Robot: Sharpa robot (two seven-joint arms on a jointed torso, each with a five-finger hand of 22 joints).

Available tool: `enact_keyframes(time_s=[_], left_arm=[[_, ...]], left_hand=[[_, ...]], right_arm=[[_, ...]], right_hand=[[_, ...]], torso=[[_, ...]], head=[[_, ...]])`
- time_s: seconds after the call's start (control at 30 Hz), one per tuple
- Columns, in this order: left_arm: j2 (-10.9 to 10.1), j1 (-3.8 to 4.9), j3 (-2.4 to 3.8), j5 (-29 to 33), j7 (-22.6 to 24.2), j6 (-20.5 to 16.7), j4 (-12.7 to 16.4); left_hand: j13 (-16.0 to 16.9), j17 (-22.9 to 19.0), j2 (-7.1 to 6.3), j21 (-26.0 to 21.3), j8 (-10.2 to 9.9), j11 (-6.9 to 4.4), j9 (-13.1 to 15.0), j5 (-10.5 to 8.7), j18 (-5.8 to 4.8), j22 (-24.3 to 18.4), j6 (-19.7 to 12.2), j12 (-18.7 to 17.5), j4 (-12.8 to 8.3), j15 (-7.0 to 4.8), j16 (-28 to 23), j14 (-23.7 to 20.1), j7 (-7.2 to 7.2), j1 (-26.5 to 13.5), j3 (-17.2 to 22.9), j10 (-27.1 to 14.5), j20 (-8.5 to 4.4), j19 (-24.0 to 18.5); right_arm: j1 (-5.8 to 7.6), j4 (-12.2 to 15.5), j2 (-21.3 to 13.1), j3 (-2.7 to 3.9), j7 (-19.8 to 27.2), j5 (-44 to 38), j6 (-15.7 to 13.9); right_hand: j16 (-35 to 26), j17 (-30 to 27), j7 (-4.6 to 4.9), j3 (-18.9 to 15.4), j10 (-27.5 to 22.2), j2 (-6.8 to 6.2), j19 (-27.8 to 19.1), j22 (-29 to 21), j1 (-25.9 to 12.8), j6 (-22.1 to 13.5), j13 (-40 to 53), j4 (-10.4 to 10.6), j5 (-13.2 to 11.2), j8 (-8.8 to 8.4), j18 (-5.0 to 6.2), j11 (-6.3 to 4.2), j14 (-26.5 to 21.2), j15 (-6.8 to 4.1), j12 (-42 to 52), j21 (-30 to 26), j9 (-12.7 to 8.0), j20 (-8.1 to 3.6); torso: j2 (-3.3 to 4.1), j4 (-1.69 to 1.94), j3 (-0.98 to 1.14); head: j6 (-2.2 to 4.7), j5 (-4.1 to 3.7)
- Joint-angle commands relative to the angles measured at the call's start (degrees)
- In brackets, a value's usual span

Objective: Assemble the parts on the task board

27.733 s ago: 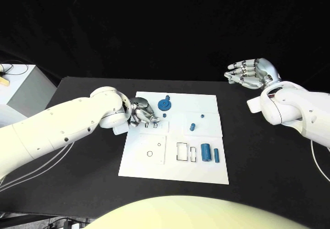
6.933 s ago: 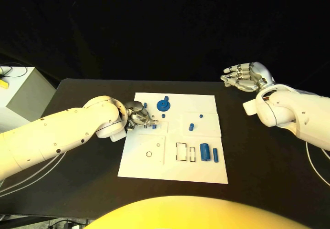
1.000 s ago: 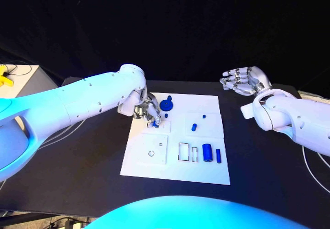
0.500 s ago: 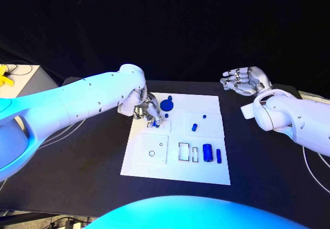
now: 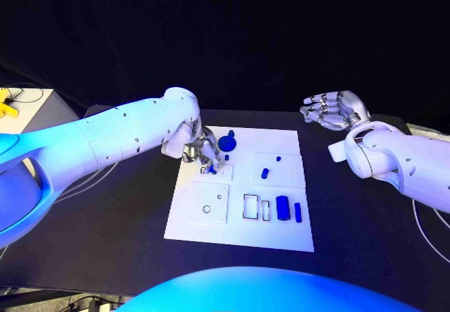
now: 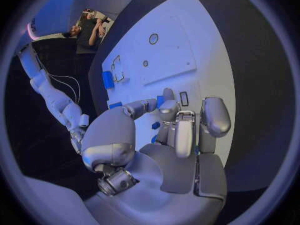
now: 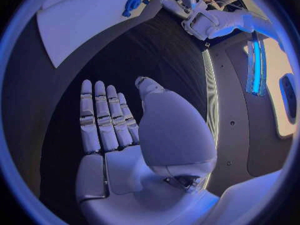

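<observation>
The white task board (image 5: 281,231) lies in the middle of the table. My left hand (image 5: 203,155) hovers low over its far left part and pinches a small blue part (image 6: 160,101) between thumb and a fingertip, right beside a small rectangular slot (image 6: 183,98). On the board lie a blue gear (image 5: 225,141), two small pegs (image 5: 278,158), an oblong piece (image 5: 264,173), a thick cylinder (image 5: 282,208) and a thin one (image 5: 298,210). My right hand (image 5: 333,109) is raised beyond the table's far right, fingers straight and holding nothing (image 7: 112,130).
Two empty rectangular outlines (image 5: 255,207) and a ring mark (image 5: 205,209) sit on the board's near half. A pale cabinet (image 5: 33,114) stands off the table's left side. Bare black table (image 5: 356,221) lies right of the board.
The left hand has barely shifted, staying over the board's far left part with the part pinched. The right hand stays raised.
</observation>
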Motion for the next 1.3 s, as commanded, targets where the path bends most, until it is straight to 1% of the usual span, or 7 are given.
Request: enact_keyframes(time_s=[0.03, 0.43, 0.67, 1.1, 1.3], left_arm=[[0.3, -0.06, -0.03, 1.0, 0.0, 1.7, -0.1], [0.7, -0.04, -0.02, 1.2, -0.1, 3.5, -0.8], [0.7, -0.03, -0.02, 1.5, -0.2, 4.6, -1.1], [1.3, -0.02, -0.01, 1.6, -0.2, 4.1, -1.9], [2.0, -0.07, -0.07, 1.6, -0.2, 3.8, -2.7]], left_hand=[[0.1, 14.7, 0.7, 0.3, 0.0, -0.11, 0.0, 0.32, -1.12, 0.1, 1.4, 0.2, -15.4, -0.48, 0.2, 5.9, -0.95, 0.0, 15.1, 0.4, 0.0, 0.4], [0.4, 15.0, 0.68, 0.3, 0.0, -0.17, 0.0, 0.55, -1.14, 0.2, 1.6, 0.3, -15.6, -0.51, 0.4, 6.1, -1.02, 0.0, 15.1, 0.7, -0.03, 0.4], [0.6, 15.1, 0.65, 0.4, 0.0, -0.2, 0.1, 0.7, -1.17, 0.3, 1.7, 0.4, -15.7, -0.53, 0.4, 6.1, -1.06, 0.1, 15.1, 0.8, -0.04, 0.5], [0.8, 15.1, 0.62, 0.4, -0.1, -0.25, 0.1, 0.92, -1.18, 0.4, 1.9, 0.5, -15.8, -0.55, 0.4, 6.1, -1.11, 0.1, 15.1, 1.0, -0.07, 0.5], [0.8, 15.1, 0.62, 0.4, -0.1, -0.25, 0.1, 0.95, -1.19, 0.4, 1.9, 0.5, -15.8, -0.56, 0.4, 6.1, -1.12, 0.1, 15.1, 1.0, -0.07, 0.6]], right_arm=[[-0.02, 0.1, 0.1, 0.02, 0.8, -0.1, 0.3], [-0.02, 0.1, 0.1, 0.02, 0.8, -0.1, 0.4], [-0.02, 0.1, 0.1, 0.02, 0.8, -0.1, 0.4], [-0.02, 0.2, 0.2, 0.02, 0.8, -0.1, 0.4], [-0.01, 0.3, 0.1, 0.02, 0.8, -0.1, 0.4]], right_hand=[[-0.3, -0.1, 1.36, 0.4, -0.2, -0.59, -0.2, -0.1, 0.0, 0.1, 0.0, 0.1, 0.2, -0.23, 0.78, 0.27, -0.2, 0.12, -0.2, 0.0, -0.1, 0.29], [-0.3, -0.1, 1.36, 0.4, -0.2, -0.59, -0.2, -0.1, 0.0, 0.1, 0.0, 0.1, 0.2, -0.23, 0.78, 0.27, -0.2, 0.12, -0.2, 0.0, -0.1, 0.29], [-0.3, -0.1, 1.36, 0.4, -0.2, -0.59, -0.2, -0.1, 0.0, 0.1, 0.0, 0.1, 0.2, -0.23, 0.78, 0.27, -0.2, 0.12, -0.2, 0.0, -0.1, 0.29], [-0.3, -0.1, 1.36, 0.4, -0.2, -0.59, -0.2, -0.1, 0.0, 0.1, 0.0, 0.1, 0.2, -0.23, 0.78, 0.27, -0.2, 0.12, -0.2, 0.0, -0.1, 0.29], [-0.3, -0.1, 1.36, 0.4, -0.2, -0.59, -0.2, -0.1, 0.0, 0.1, 0.0, 0.1, 0.2, -0.23, 0.78, 0.27, -0.2, 0.12, -0.2, 0.0, -0.1, 0.29]], torso=[[0.02, 0.05, 0.02], [-0.03, -0.01, 0.06], [-0.01, 0.03, 0.03], [-0.01, -0.01, 0.04], [0.11, -0.09, -0.04]], head=[[0.0, 0.03], [0.0, 0.02], [0.0, -0.02], [0.0, -0.14], [0.0, -0.26]])
